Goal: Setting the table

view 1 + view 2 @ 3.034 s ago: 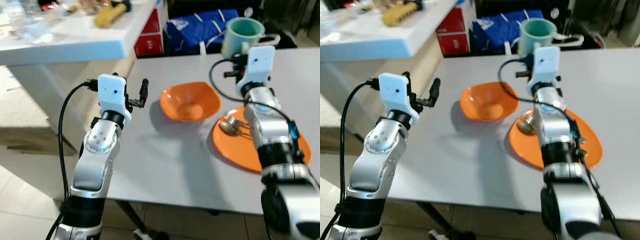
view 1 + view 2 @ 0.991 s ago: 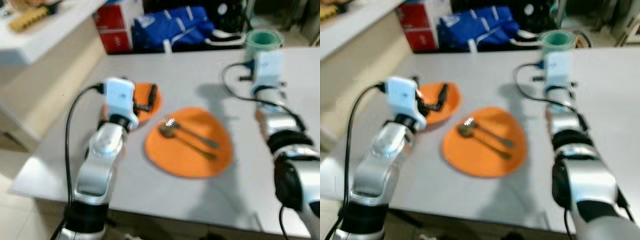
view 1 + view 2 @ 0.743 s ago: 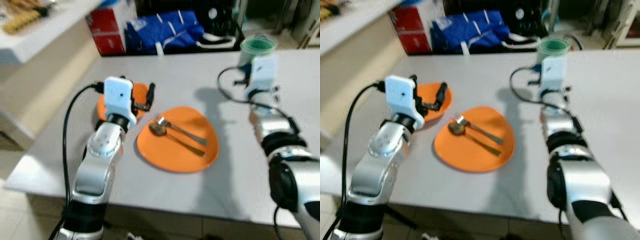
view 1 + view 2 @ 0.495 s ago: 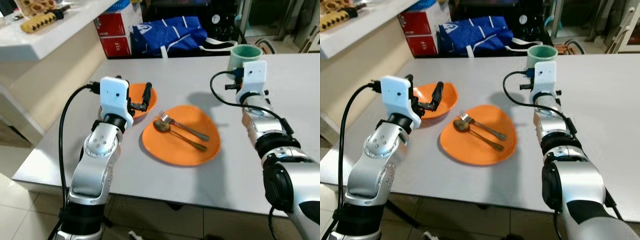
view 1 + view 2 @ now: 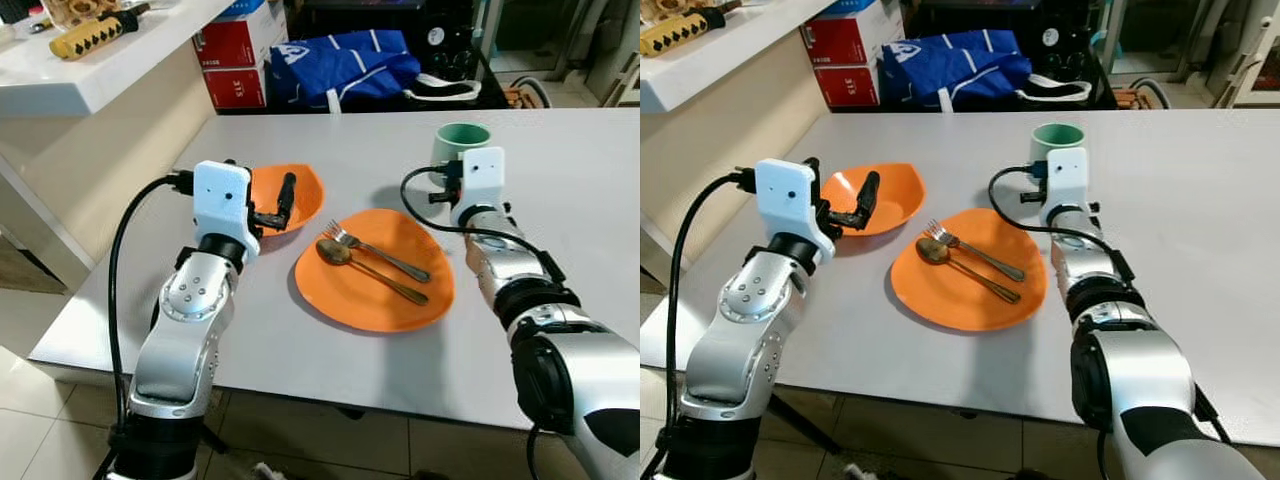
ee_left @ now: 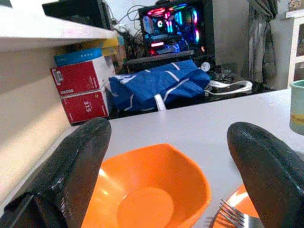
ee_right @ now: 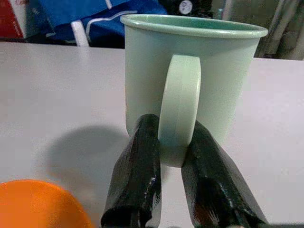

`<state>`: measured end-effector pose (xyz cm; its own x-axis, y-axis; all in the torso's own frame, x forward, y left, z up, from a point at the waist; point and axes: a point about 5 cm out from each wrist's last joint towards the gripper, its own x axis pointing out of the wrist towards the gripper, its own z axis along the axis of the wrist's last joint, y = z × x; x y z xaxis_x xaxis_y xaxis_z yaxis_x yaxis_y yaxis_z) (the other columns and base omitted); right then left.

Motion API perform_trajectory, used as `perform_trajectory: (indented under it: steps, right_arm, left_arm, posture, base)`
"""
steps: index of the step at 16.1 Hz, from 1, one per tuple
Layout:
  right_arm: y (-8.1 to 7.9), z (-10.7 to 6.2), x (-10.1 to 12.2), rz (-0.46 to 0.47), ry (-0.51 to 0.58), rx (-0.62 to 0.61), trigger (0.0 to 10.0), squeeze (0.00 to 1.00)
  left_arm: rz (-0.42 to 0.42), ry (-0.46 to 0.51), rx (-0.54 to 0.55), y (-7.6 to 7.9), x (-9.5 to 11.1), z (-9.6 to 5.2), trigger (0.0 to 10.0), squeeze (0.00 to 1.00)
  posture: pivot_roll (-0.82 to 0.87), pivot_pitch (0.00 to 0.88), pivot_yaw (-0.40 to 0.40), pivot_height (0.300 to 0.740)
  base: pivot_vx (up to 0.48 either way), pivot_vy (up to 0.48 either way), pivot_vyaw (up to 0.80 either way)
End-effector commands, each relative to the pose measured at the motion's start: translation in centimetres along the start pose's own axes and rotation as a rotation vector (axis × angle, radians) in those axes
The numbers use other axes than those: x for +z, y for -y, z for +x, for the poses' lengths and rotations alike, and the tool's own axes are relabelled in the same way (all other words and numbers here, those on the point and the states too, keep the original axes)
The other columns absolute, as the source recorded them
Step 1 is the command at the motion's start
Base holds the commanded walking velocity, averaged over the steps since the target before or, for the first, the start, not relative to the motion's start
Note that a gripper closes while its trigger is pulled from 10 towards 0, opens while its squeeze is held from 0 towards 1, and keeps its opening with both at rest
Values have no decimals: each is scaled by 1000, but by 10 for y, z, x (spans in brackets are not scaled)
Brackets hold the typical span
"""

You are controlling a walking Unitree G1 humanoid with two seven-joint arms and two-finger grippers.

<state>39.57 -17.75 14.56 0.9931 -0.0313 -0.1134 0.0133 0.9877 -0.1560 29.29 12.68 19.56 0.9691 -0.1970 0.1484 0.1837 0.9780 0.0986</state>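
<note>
Left eye view, table: a grey table (image 5: pixel 300 330) spreads before me, with an orange plate (image 5: pixel 345 290) near its middle.
Left eye view, cutlery: a fork (image 5: pixel 372 250) and a spoon (image 5: pixel 362 268) lie side by side on the plate, heads toward my left arm.
Left eye view, bowl: an orange bowl (image 5: pixel 305 190) sits just beside the plate, on my left side.
Left eye view, left gripper: my left gripper (image 5: pixel 268 205) hovers over the near rim of the bowl, fingers spread and holding nothing.
Left eye view, mug: a pale green mug (image 5: pixel 458 140) stands upright beyond the plate on my right, partly hidden behind my right wrist housing.
Right eye view, background: past the table's far edge I see a blue bag (image 5: pixel 955 60) and red boxes (image 5: pixel 855 40); a white shelf (image 5: pixel 730 45) runs along my left.
Left wrist view, fingers: my 2 black fingers (image 6: pixel 71 166) stand wide apart, with the bowl lying between and beyond them, untouched.
Left wrist view, surroundings: the fork's tines and the plate's edge show near 1 finger, and the mug's side shows at the frame edge.
Right wrist view, right gripper: my right gripper (image 7: pixel 172 159) is clamped on the mug's handle (image 7: pixel 178 107), 1 finger pressed on each side of it.
Right wrist view, mug position: I cannot tell whether its base touches the table.
Right wrist view, plate: a sliver of the orange plate shows at the corner near my fingers.
</note>
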Motion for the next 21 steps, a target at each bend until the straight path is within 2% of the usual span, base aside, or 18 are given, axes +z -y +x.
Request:
perform_trajectory:
  steps: [1, 7, 8, 9, 21]
  right_arm:
    - [-5, -1, -4, -4, -15, 21, 10000, 0]
    - [-4, -6, -26, 2, -108, 11, 10000, 0]
    - [-3, -7, -29, -1, -122, 6, 10000, 78]
    - [-1, -9, -33, 1, -136, -8, 10000, 1000]
    - [5, -10, -37, -26, -137, -20, 10000, 1000]
  left_arm:
    - [8, 6, 26, -5, 3, -3, 10000, 0]
    - [7, -4, 39, -8, 3, -6, 10000, 0]
    - [6, -5, 39, -9, 3, -5, 10000, 0]
    - [5, -5, 39, -9, 3, -5, 10000, 0]
    - [0, 3, 21, -6, 6, 0, 10000, 0]
  posture:
    - [-77, 28, 121, 740]
    - [-71, 39, 120, 740]
    - [-75, 40, 121, 740]
    - [-77, 40, 122, 740]
    - [-96, 35, 130, 740]
  base:
    - [0, 0, 0]
    - [0, 0, 0]
    - [0, 0, 0]
    - [0, 0, 0]
    - [0, 0, 0]
